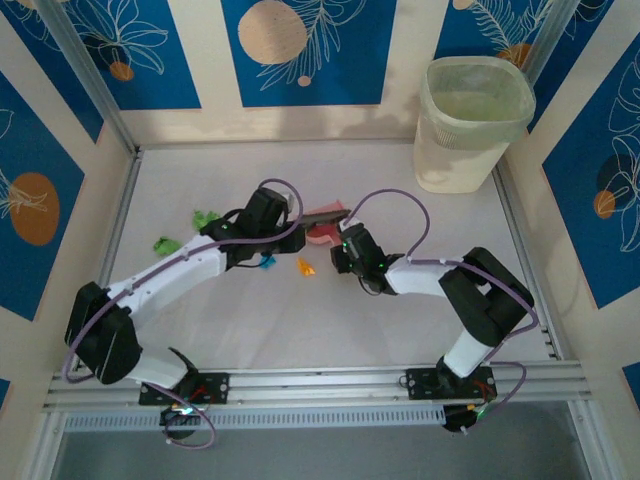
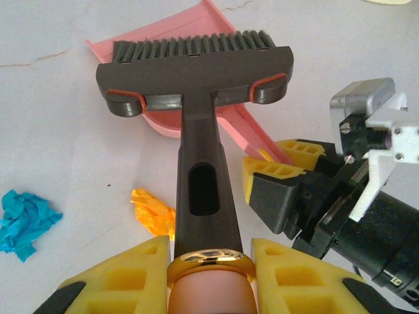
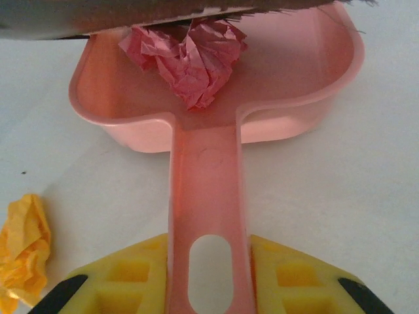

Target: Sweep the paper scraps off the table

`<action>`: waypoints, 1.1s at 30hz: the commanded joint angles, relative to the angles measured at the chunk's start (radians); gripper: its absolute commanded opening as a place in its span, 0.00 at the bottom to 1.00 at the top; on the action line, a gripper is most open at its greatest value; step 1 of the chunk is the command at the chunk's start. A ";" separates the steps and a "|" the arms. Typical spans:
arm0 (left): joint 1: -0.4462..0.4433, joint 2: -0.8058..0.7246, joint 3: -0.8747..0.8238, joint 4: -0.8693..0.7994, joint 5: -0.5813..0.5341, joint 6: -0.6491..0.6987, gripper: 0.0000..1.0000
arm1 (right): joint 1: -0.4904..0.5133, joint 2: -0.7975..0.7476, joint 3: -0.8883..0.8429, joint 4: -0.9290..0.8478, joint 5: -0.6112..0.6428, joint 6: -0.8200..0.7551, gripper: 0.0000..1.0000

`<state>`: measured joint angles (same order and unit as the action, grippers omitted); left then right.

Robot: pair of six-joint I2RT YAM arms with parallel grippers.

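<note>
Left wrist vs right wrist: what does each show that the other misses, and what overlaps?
Left wrist, not right wrist: the brush handle gripped between the left fingers, a cyan paper scrap on the table, and the right fingers seen from outside.
Right wrist, not left wrist: a crumpled pink paper scrap lying inside the dustpan.
Both: the pink dustpan, the orange paper scrap beside it, and the brush bristles at the pan's mouth.
</note>
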<state>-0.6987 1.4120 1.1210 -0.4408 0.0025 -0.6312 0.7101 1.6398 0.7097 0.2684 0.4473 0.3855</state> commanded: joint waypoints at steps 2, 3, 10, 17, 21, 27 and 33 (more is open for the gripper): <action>-0.008 -0.090 -0.052 0.070 -0.013 -0.036 0.00 | 0.031 -0.051 -0.040 0.090 0.053 -0.048 0.00; -0.008 -0.107 -0.069 0.092 -0.004 -0.043 0.00 | 0.034 -0.061 -0.051 0.106 0.053 -0.051 0.00; -0.008 -0.216 -0.124 0.134 -0.045 -0.061 0.00 | 0.034 -0.140 -0.122 0.191 0.076 -0.056 0.00; -0.008 -0.294 -0.145 0.158 -0.085 -0.064 0.00 | 0.041 -0.191 -0.169 0.256 0.105 -0.074 0.00; -0.008 -0.357 -0.163 0.170 -0.151 -0.043 0.00 | 0.045 -0.219 -0.187 0.274 0.122 -0.080 0.00; -0.008 -0.479 -0.237 0.185 -0.274 -0.005 0.00 | 0.044 -0.241 -0.191 0.258 0.149 -0.075 0.00; -0.008 -0.611 -0.410 0.237 -0.347 0.018 0.00 | 0.043 -0.248 -0.184 0.230 0.165 -0.061 0.00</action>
<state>-0.6991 0.8406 0.7662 -0.2691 -0.2714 -0.6472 0.7471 1.4246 0.5278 0.4797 0.5674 0.3191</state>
